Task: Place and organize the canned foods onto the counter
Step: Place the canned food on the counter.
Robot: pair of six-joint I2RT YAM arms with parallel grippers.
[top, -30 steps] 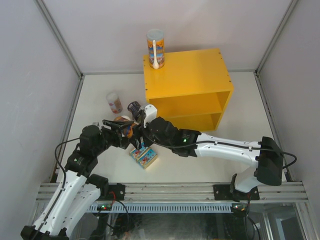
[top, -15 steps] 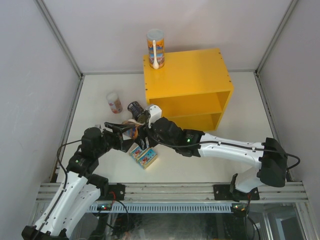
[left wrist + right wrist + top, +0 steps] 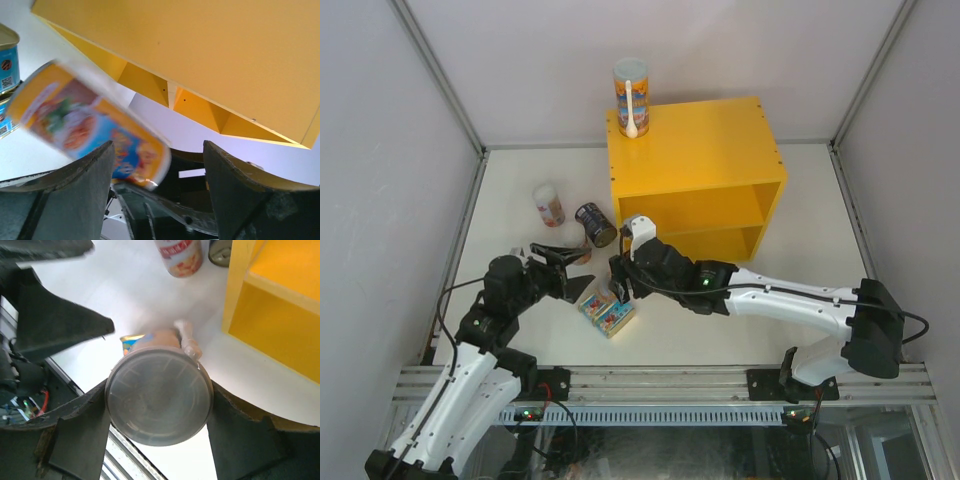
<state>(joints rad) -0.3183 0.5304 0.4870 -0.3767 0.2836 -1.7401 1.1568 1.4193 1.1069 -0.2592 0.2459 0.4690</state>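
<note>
Right gripper (image 3: 620,282): closed on a tall orange-and-blue tube with a round white lid (image 3: 159,400). The lid fills the space between the two dark fingers in the right wrist view, and a small white spoon is fastened to the tube's side.
Held tube: sits between the two grippers, in front of the box's left front corner and just beside the flat tins. Its label is blurred in the left wrist view, and I cannot tell whether its far end touches the table.
Left gripper (image 3: 572,268): jaws spread apart with nothing between them. The held tube lies just past the fingertips.
Counter: a large bright yellow open-fronted box with one inner shelf (image 3: 695,150), standing at the back centre of the white tabletop (image 3: 800,260).
Second orange-and-blue tube (image 3: 631,95): upright on the box's top at its back left corner, with a white spoon on its side.
Short white-and-pink tube (image 3: 549,204): upright on the table, left of the box.
Dark steel can (image 3: 595,223): on the table near the box's left front corner, between the box and the short tube. It looks tilted.
Two flat rectangular blue-labelled tins (image 3: 607,312): side by side and touching, on the table near the right gripper.
</note>
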